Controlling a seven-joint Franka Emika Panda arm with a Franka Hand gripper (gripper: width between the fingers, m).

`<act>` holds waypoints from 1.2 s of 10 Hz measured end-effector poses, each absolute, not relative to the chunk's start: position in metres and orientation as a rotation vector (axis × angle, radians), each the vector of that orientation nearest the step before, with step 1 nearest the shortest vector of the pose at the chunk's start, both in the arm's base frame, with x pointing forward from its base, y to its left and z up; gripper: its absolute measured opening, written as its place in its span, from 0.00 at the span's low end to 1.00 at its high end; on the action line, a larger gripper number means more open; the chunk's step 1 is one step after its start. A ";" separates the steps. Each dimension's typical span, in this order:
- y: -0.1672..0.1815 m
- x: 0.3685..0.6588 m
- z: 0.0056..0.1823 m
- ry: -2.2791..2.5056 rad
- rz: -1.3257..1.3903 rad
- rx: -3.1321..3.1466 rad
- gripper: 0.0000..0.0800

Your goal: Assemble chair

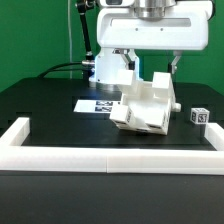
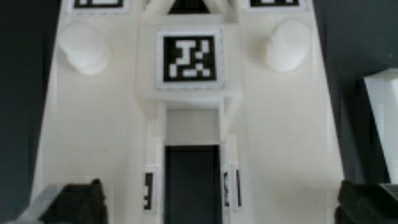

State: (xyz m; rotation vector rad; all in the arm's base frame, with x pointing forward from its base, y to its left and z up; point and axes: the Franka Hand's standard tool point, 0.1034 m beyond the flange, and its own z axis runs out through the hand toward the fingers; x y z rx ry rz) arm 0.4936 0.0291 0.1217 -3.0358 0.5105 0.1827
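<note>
White matte plastic fills the wrist view. The black fingertips [image 2: 71,205] sit at either flank of a broad slab, and the gripper [image 2: 217,203] is spread wide astride it with nothing clamped. One pad overlaps the slab's edge in the picture and the other is clear of it, so contact can't be confirmed. The jaws are prob. this wide because the slab is broad. A marker tag [image 2: 191,55] lies on the centre line between two oval bumps, which suggests the approach is lined up so the pads meet the parallel sides evenly. The chair [image 1: 148,105] is a partly built sub-assy of chunky white pieces, mid-scene on the black table [image 1: 40,100] directly under the gripper — it looks slightly skewed to the camera. The marker board [image 1: 95,104] lies just behind it toward the exterior view's left, partly hidden by it. A small tagged block [image 1: 199,116] is apart on the exterior view's right, prob. a loose part waiting. The barrier wall [image 1: 110,157] runs along the front — likely a stop to brace parts against.
</note>
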 end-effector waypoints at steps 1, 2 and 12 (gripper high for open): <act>0.027 0.496 0.117 0.501 0.187 -3.041 0.81; 0.024 0.501 0.113 0.498 0.189 -3.047 0.81; 0.020 0.508 0.097 0.496 0.141 -3.066 0.81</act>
